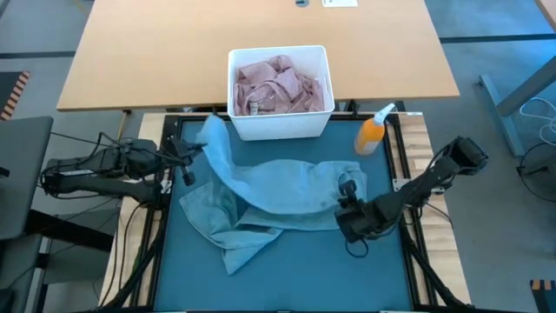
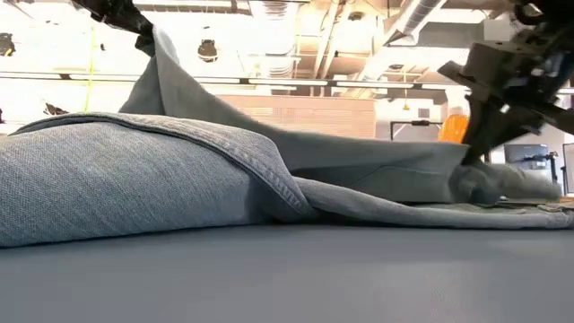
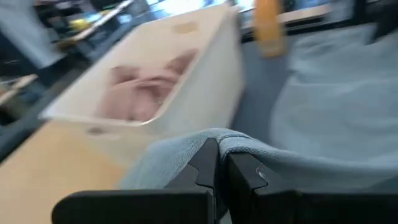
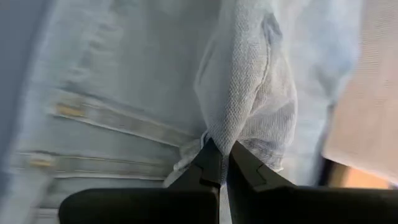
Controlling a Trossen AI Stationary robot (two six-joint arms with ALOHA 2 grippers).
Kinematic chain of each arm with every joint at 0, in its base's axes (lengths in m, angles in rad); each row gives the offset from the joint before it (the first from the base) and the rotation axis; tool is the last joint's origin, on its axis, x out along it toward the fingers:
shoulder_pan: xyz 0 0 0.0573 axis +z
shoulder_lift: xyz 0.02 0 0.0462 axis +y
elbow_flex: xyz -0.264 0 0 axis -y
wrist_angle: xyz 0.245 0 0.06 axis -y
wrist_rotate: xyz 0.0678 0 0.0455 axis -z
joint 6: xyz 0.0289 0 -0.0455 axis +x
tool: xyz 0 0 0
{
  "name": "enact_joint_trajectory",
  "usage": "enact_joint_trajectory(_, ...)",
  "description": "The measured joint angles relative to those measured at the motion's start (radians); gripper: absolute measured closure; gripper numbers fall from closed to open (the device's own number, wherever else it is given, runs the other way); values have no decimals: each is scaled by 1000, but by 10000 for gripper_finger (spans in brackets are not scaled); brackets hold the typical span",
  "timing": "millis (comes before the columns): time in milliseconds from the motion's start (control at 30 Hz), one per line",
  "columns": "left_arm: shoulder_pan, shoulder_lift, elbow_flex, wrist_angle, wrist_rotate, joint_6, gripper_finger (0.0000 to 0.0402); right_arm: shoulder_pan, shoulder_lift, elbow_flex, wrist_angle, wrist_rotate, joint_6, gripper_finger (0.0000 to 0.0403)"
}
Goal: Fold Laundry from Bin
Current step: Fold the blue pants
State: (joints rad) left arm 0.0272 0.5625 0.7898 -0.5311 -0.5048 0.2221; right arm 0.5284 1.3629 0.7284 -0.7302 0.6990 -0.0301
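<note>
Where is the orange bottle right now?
In the high view, the orange spray bottle stands on the right side at the far edge of the teal mat, just right of the white bin and beyond the jeans.

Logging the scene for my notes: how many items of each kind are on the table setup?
Light blue jeans: 1
Pink garment pile: 1, pieces inside uncountable
White bin: 1
Orange spray bottle: 1
Teal mat: 1
Total: 5

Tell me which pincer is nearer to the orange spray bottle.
Right. The right pincer grips the jeans on the mat, just below the orange spray bottle in the high view. The left pincer holds the jeans' other end, across the bin from it.
</note>
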Motion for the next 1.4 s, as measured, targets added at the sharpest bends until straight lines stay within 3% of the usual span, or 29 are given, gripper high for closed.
enact_joint_trajectory(133,-1,0,0,7,139,-22,401,36,0,-43,85,-68,53,379)
enact_joint_trajectory(300,0,0,0,6,216,-43,401,69,0,-46,107,-217,172,370)
enact_joint_trajectory(500,0,0,0,6,221,-44,401,76,0,-17,123,-397,346,319)
enact_joint_trajectory(733,0,0,0,6,212,-48,401,76,-2,146,25,-541,508,247)
enact_joint_trajectory(800,0,0,0,6,212,-48,401,76,-2,192,-27,-530,533,232)
enact_joint_trajectory(967,0,0,0,6,212,-54,401,39,-3,171,-203,-320,748,231)
enact_joint_trajectory(1033,0,0,0,5,212,-73,401,22,-3,126,-203,-348,785,238)
enact_joint_trajectory(1167,0,0,0,-10,212,-85,401,32,-2,88,-170,-523,791,247)
enact_joint_trajectory(1400,0,8,0,-10,210,-79,401,116,-2,87,-190,-516,733,248)
